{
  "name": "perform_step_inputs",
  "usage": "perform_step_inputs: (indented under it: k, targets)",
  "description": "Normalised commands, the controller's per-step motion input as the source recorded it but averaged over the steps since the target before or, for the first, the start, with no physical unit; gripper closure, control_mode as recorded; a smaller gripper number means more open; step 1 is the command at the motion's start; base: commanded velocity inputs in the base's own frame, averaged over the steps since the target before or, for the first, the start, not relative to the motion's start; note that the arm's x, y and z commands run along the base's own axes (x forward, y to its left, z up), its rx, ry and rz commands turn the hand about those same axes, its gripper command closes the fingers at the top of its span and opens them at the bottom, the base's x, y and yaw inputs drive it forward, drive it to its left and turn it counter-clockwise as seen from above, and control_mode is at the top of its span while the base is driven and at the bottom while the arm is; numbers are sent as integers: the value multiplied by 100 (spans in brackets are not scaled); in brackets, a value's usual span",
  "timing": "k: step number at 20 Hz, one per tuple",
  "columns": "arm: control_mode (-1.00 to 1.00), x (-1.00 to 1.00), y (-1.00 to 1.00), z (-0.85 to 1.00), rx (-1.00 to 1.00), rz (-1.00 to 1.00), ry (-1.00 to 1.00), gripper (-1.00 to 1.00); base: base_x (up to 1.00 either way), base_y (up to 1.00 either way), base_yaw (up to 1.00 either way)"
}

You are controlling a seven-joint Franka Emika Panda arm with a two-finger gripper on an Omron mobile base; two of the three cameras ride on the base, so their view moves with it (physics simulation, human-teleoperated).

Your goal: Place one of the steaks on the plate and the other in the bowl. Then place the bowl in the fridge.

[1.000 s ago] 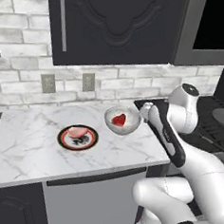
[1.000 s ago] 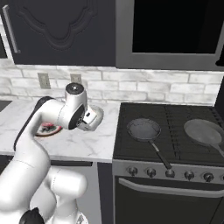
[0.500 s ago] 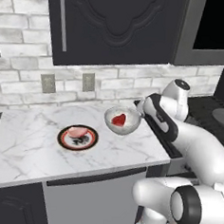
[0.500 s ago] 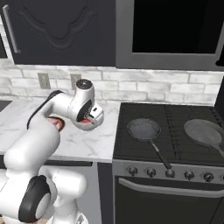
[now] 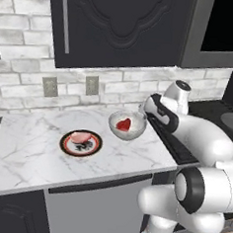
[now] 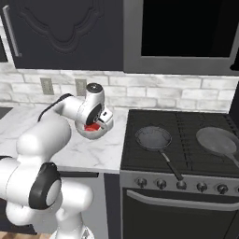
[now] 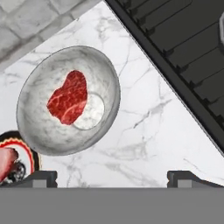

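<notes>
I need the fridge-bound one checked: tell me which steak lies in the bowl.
The deep red steak lies in the speckled grey bowl. The pale pink steak rests on the orange-rimmed plate further along the counter.

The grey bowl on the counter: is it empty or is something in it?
Not empty: the bowl holds the red steak, lying against its inner wall.

No legible text or labels anywhere
</notes>
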Motion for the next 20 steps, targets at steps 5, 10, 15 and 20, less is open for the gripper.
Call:
perform_step_inputs:
  k: [5, 10, 15, 20]
  targets:
    - [-100, 45, -4, -21, 0, 0, 10, -100, 0, 0, 0]
    - [-100, 45, -6, -33, 0, 0, 7, -100, 0, 0, 0]
    - [-100, 38, -1, -40, 0, 0, 1, -100, 0, 0, 0]
    - [-100, 27, 0, -39, 0, 0, 0, -100, 0, 0, 0]
